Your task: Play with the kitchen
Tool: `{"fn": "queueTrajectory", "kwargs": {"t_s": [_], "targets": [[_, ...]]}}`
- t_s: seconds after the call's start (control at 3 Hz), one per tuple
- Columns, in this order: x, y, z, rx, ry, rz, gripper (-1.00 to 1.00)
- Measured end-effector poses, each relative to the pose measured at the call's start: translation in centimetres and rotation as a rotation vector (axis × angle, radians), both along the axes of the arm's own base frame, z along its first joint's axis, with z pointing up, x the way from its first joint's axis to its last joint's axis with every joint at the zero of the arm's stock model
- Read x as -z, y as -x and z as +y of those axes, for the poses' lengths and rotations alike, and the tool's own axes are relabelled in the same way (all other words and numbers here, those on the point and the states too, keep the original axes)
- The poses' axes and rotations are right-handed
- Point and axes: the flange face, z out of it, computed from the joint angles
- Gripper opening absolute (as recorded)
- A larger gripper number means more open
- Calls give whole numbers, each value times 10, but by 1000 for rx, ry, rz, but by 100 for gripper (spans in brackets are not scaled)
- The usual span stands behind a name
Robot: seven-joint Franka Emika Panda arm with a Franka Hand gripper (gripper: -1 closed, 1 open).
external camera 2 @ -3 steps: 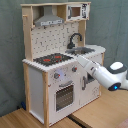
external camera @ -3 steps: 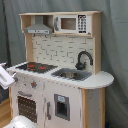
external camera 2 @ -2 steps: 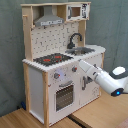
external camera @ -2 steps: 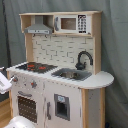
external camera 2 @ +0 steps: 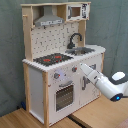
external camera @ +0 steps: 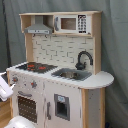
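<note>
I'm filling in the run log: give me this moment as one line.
stage: approach | arm: reaching at the kitchen front, near the knobs | oven door: closed | hob: bare

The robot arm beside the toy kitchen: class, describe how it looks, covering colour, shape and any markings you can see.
In the second exterior view the arm is glossy white, with smooth rounded tubular segments tapering toward the kitchen. A bulbous white joint sits at the rear, with a small blue spot near a dark band beneath it. No cables or lettering are discernible. In the first exterior view only a white piece shows at the first exterior view's left edge.
</note>
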Motion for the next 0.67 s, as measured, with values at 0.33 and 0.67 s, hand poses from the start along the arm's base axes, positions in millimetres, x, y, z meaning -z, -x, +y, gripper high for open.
{"fn": "queueTrajectory", "kwargs": {"t_s": [0.33, 0.67], "targets": [[20, -5, -8, -9, -57, -5, 100], [41, -9, -15, -25, -120, -12, 100]]}}
